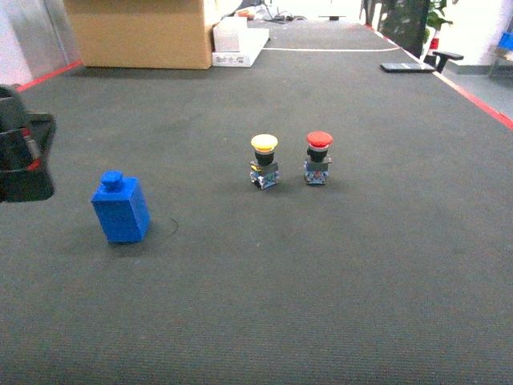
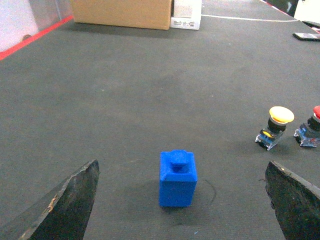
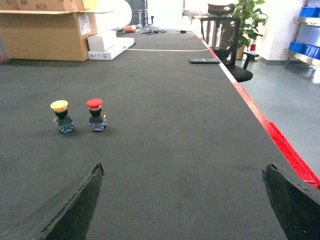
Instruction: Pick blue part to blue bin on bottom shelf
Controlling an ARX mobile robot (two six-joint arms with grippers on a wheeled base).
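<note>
The blue part stands upright on the dark mat at the left, a small stud on its top. My left gripper hovers just left of it at the frame edge. In the left wrist view the blue part sits centred ahead of the open left gripper, both fingers well apart from it. My right gripper is open over bare mat with nothing between its fingers. A steel rack with blue crates stands far off at the right; I cannot tell whether the blue bin or bottom shelf is there.
A yellow-capped push-button and a red-capped push-button stand side by side mid-mat. A cardboard box and a white box sit at the back. A red stripe marks the mat's right edge, near an office chair.
</note>
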